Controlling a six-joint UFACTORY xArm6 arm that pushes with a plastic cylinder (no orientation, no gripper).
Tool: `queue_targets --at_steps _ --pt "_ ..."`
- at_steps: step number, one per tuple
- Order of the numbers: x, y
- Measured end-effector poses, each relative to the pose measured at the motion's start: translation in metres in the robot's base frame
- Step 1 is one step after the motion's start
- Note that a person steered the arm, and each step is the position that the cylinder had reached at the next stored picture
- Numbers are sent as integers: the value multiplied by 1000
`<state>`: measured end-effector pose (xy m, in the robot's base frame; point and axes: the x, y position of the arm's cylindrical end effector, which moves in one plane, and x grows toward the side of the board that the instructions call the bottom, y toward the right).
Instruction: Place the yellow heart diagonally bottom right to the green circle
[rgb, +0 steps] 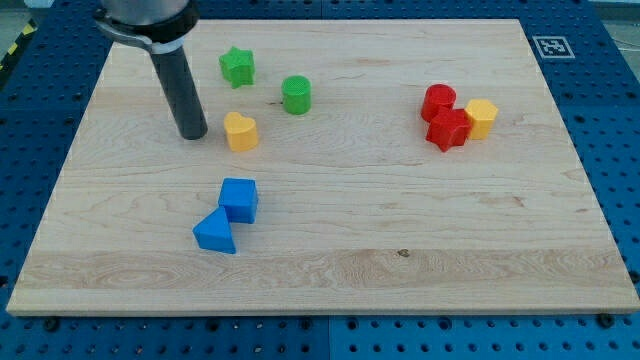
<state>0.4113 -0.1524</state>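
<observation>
The yellow heart (241, 131) lies on the wooden board (400, 220), below and to the left of the green circle (296, 95). My tip (192, 134) stands just to the left of the yellow heart, with a small gap between them. The rod rises from the tip toward the view's top left.
A green star (237, 67) lies left of the green circle. A blue cube (239, 199) and a blue triangle (215, 232) sit together below the heart. At the right, a red circle (438, 101), a red star (448, 129) and a yellow hexagon (481, 118) cluster together.
</observation>
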Motion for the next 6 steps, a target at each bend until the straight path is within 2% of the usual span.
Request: queue_targets --at_steps 6 --pt "7 50"
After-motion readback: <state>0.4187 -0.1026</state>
